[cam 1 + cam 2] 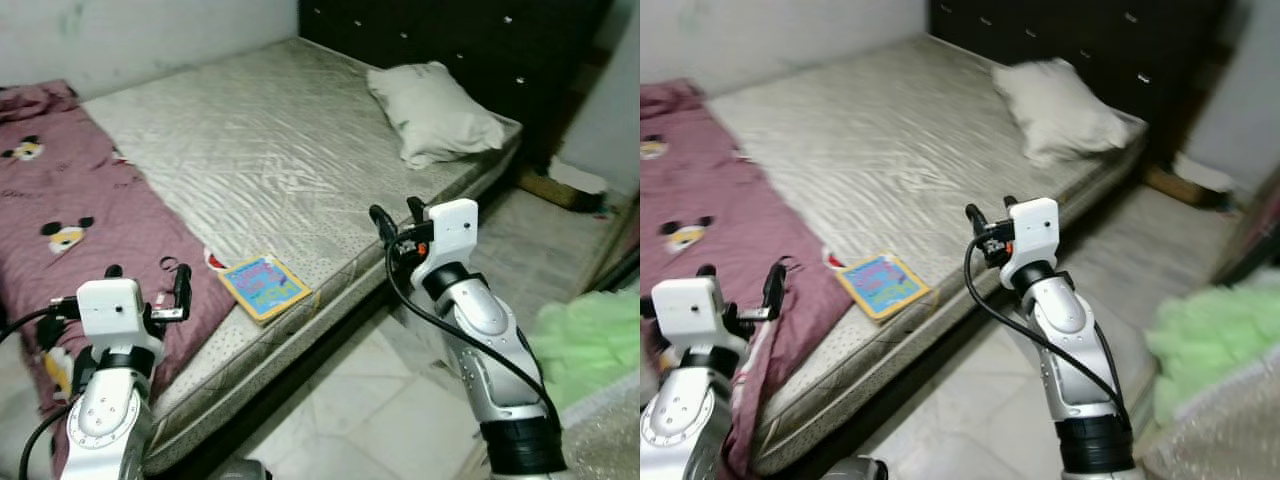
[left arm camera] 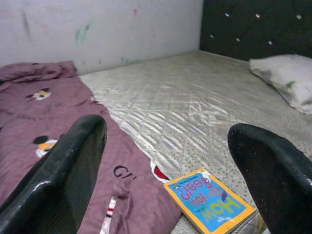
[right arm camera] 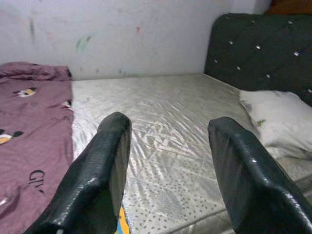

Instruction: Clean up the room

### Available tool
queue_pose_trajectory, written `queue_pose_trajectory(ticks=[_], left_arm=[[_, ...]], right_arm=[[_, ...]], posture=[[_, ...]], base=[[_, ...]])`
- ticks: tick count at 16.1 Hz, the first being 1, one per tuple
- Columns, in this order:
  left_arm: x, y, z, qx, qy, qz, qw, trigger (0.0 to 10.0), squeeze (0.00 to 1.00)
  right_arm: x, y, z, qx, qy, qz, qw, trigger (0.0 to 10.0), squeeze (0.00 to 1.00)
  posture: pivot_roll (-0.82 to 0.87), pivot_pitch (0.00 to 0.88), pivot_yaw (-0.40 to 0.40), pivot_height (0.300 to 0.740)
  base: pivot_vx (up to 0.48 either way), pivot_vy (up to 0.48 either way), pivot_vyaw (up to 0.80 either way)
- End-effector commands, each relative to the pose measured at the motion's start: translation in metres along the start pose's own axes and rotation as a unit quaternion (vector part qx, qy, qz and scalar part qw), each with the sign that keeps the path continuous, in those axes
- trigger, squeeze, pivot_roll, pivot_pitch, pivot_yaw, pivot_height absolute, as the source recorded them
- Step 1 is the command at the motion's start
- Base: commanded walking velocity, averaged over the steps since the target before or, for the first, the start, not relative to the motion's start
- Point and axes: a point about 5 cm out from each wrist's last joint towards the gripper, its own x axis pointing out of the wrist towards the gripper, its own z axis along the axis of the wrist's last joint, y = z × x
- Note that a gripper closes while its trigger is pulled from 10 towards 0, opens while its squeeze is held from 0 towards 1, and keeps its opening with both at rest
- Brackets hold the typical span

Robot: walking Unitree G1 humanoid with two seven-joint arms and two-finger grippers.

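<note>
A colourful children's book (image 1: 264,287) lies flat at the near edge of the bare quilted mattress (image 1: 260,150), right beside a purple blanket (image 1: 70,230) printed with cartoon mice. A white pillow (image 1: 432,112) rests at the head of the bed. My left gripper (image 1: 148,281) is open and held over the blanket's near edge, just left of the book, with nothing between its fingers. My right gripper (image 1: 397,214) is also open and empty, raised off the bed's side to the right of the book. Seen along the left fingers (image 2: 73,161), the book (image 2: 209,207) lies low and ahead.
A dark tufted headboard (image 1: 450,40) backs the bed against a marked white wall (image 1: 120,35). Pale floor tiles (image 1: 380,400) run along the bed's side. A crumpled green cloth (image 1: 590,340) lies at the right, and a box (image 1: 560,185) sits on the floor past the bed corner.
</note>
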Motion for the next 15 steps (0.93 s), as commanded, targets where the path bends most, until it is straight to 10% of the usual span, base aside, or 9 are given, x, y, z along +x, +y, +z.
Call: queue_pose_trajectory(ticks=[1, 15], left_arm=[[0.0008, -0.0026, 0.0001, -0.003, 0.002, -0.007, 1.000, 10.0, 0.00], [0.0082, -0.0082, 0.0019, -0.009, -0.002, -0.026, 1.000, 10.0, 0.00]], right_arm=[[-0.0012, -0.0048, -0.0014, 0.000, 0.002, -0.008, 1.000, 10.0, 0.00], [0.0000, -0.0037, -0.0006, 0.003, -0.004, -0.006, 1.000, 10.0, 0.00]], posture=[[-0.05, 0.000, -0.032, 0.740], [-0.06, 0.000, -0.028, 0.740]], base=[[0.000, 0.000, 0.80], [0.000, 0.000, 0.80]])
